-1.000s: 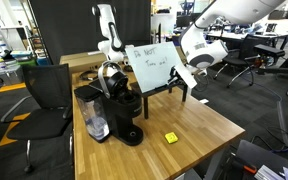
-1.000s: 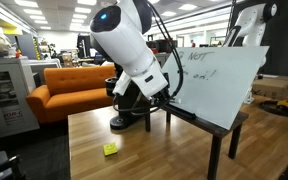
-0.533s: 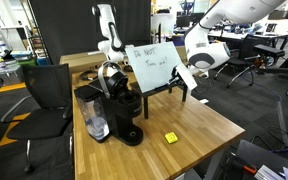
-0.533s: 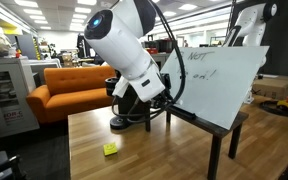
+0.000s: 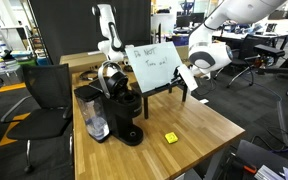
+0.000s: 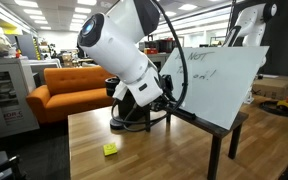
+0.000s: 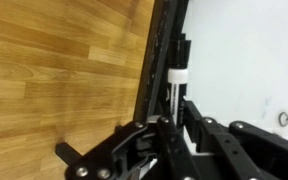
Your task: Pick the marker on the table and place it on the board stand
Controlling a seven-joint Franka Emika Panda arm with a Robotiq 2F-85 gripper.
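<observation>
In the wrist view the marker (image 7: 176,85), a thin dark stick with a white band, lies along the black ledge of the board stand (image 7: 244,60). My gripper (image 7: 176,125) comes in from the bottom, and its jaws sit close against both sides of the marker. The board stand, a white board with dark handwriting on black legs, stands on the wooden table (image 5: 189,118) in both exterior views (image 5: 152,66) (image 6: 219,75). My gripper is at the board's lower edge (image 5: 184,78). The arm's body hides most of it in an exterior view (image 6: 167,95).
A black coffee machine (image 5: 124,110) stands at the table's edge. A small yellow block (image 5: 170,138) (image 6: 110,149) lies on the table (image 6: 134,155). A black chair (image 5: 46,95) stands beside the table. An orange sofa (image 6: 69,85) is behind it.
The arm's large wrist body has swung a little away from the board. The gripper stays at the ledge with the marker.
</observation>
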